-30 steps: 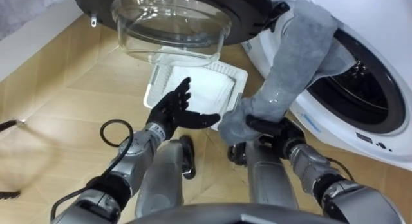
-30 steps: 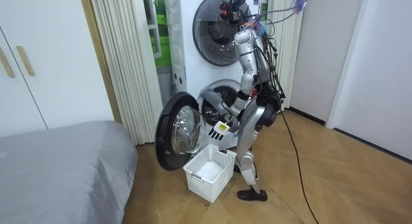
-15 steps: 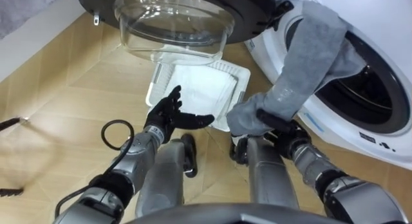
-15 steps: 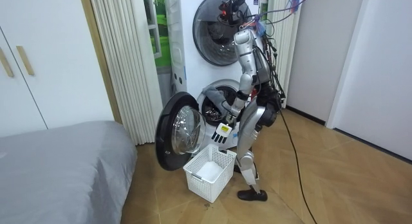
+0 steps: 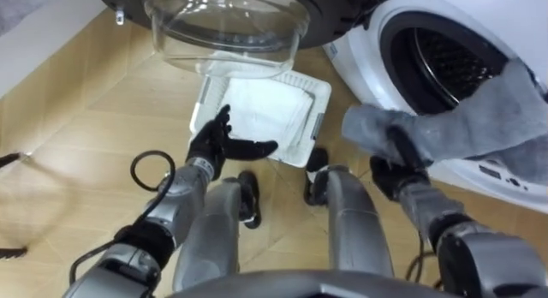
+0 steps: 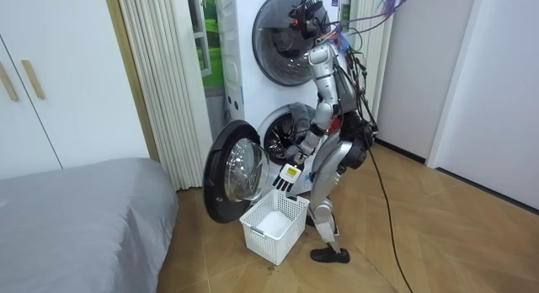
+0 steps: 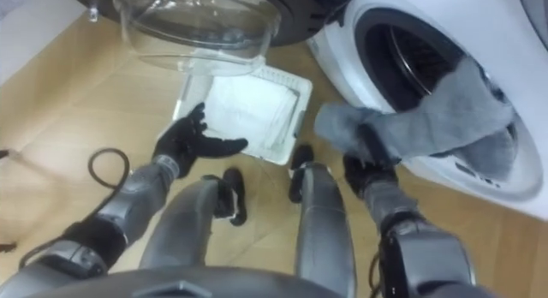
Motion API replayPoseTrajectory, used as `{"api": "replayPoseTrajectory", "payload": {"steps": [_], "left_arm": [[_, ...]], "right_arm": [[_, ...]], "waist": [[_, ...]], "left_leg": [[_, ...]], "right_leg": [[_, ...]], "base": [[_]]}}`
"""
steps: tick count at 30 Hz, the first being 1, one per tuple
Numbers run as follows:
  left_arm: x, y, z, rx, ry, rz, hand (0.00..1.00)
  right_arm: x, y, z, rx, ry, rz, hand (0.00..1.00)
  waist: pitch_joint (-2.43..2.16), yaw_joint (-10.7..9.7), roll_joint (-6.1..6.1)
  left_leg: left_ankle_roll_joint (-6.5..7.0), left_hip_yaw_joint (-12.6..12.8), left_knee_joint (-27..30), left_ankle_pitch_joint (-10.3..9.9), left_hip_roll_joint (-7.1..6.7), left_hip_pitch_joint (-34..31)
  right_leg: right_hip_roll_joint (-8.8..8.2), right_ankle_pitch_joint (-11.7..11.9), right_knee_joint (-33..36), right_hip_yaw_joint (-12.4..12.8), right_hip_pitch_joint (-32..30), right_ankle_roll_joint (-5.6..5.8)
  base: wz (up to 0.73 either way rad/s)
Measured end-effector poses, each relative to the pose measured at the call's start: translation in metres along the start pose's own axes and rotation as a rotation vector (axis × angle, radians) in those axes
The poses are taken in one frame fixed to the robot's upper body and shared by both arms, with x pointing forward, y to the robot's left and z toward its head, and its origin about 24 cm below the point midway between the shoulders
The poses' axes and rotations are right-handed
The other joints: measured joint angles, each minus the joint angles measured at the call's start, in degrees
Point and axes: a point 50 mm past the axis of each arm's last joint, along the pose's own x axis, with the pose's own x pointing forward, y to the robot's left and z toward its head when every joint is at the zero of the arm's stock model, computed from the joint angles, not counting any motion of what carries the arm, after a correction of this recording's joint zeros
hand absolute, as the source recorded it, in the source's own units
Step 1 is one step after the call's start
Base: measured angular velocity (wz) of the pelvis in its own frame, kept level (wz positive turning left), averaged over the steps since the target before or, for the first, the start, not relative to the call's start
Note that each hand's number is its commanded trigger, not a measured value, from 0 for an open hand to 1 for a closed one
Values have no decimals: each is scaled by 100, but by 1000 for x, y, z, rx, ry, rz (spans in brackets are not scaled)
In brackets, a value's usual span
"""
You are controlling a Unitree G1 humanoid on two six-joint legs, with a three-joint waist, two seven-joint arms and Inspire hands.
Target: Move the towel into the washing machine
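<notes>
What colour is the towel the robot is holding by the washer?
The towel is plain grey, clearest in the right eye view.

Grey towel (image 5: 476, 127), held outside washing machine (image 5: 373, 48)

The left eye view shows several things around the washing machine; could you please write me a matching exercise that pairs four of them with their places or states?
Things:
1. grey towel
2. white basket
3. washing machine door
4. left hand

Places or states:
A. swung open, next to the basket
B. open, fingers straight, holding nothing
C. gripped by the right hand in front of the drum opening
D. standing on the wooden floor

Pairs: 1-C, 2-D, 3-A, 4-B.
</notes>
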Motion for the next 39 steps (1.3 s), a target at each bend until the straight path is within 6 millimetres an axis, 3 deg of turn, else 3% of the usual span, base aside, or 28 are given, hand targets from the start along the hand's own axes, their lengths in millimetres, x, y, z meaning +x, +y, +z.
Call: {"api": "replayPoseTrajectory", "payload": {"steps": [5, 9, 15, 19, 24, 33, 39], "left_arm": [[-2, 6, 2, 15, -13, 31, 0], [-3, 21, 8, 39, -28, 84, 0], [-4, 24, 13, 29, -56, 111, 0], [-4, 25, 17, 26, -77, 122, 0], [-5, 27, 17, 33, -76, 125, 0], [-1, 24, 25, 95, -99, 110, 0], [0, 18, 25, 95, -100, 78, 0]], "right_arm": [[-1, 23, 26, 63, -37, -30, 100], [-2, 32, 27, 74, -37, -67, 100], [-4, 43, 30, 97, -38, -107, 100], [-5, 54, 32, 149, -29, -101, 100], [-5, 54, 33, 168, -27, -104, 100], [-5, 52, 37, 128, -49, -130, 100], [-8, 52, 52, 95, -93, -161, 100]], "waist": [[-1, -67, -91], [12, -106, -252], [14, -221, -282], [40, -252, -358], [56, -250, -406], [58, -219, -406], [67, -106, -309]], "left_leg": [[91, 18, 176, -41, 8, -157], [143, 77, 204, -33, -31, -259], [234, 84, 217, -63, -90, -296], [300, 169, 207, -73, -185, -302], [324, 169, 217, -87, -198, -346], [331, 147, 265, -92, -181, -423], [335, 140, 281, -94, -183, -496]], "right_leg": [[-7, 45, 67, 23, -111, 75], [-52, 59, 140, 61, -256, 109], [-146, 31, 192, 42, -282, 186], [-305, -20, 328, 20, -379, 224], [-326, -29, 329, 15, -417, 239], [-317, -31, 317, -1, -464, 241], [-333, -31, 317, -26, -529, 241]], "base": [[0], [1], [4], [0], [0], [1], [0]]}}
